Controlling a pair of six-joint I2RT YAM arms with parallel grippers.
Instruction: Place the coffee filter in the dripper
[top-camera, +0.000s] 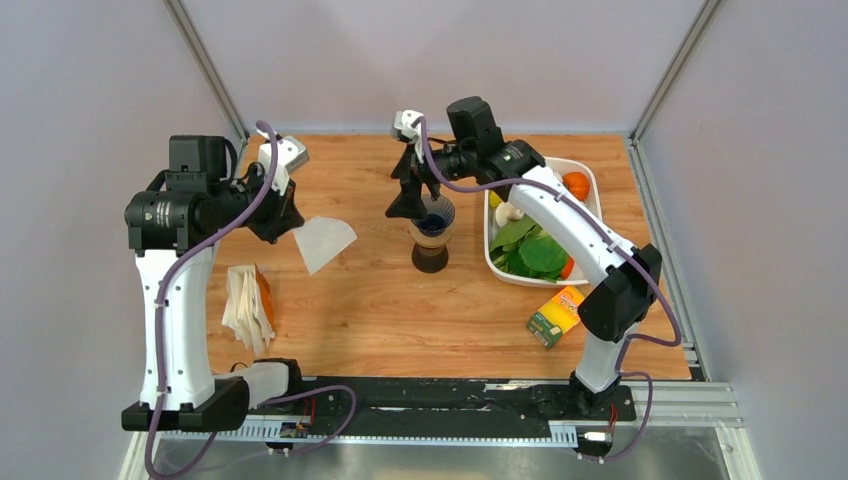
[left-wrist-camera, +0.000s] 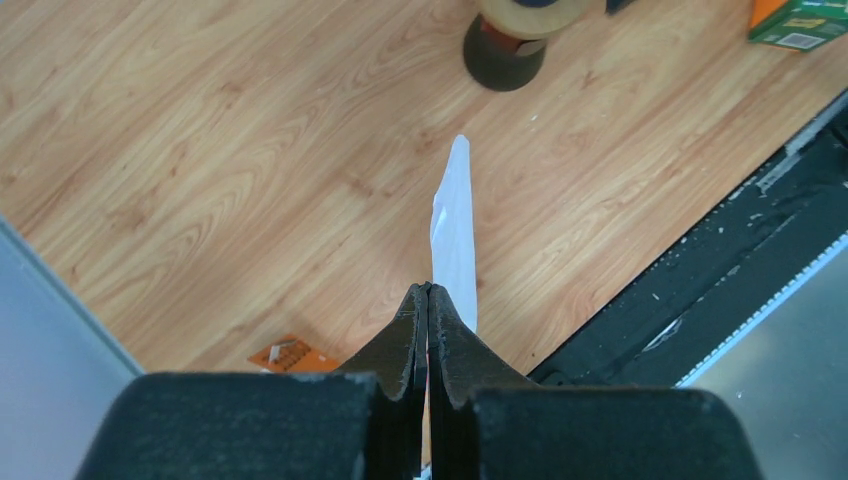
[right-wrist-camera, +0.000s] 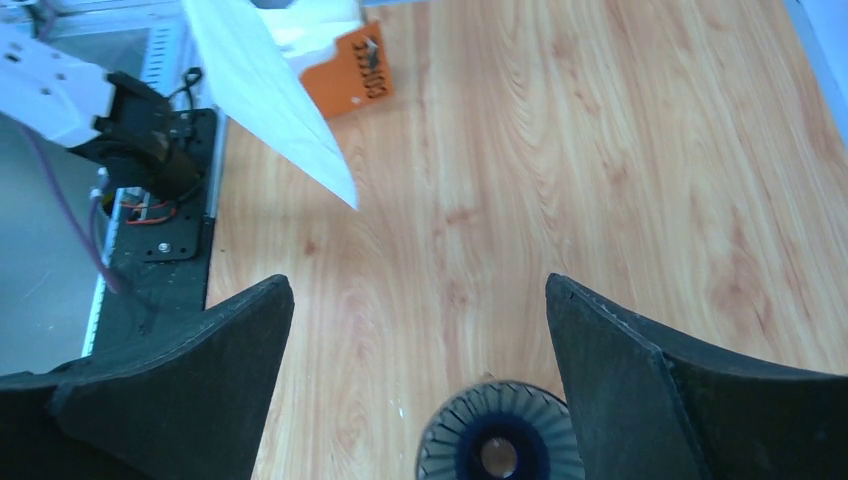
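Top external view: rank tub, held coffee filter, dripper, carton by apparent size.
1. white tub, clearly largest.
2-4. coffee filter, dripper, yellow carton: look alike; filter is held up nearer the camera, so unranked.

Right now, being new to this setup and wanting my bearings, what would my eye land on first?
The white coffee filter, pinched in the shut left gripper and held over the left side of the table. Then the dripper mid-table, with the right gripper open wide close by its mouth.

Open table (top-camera: 370, 290) lies left of the dripper (top-camera: 431, 250), while the right gripper (top-camera: 412, 205) seemingly crowds its mouth.
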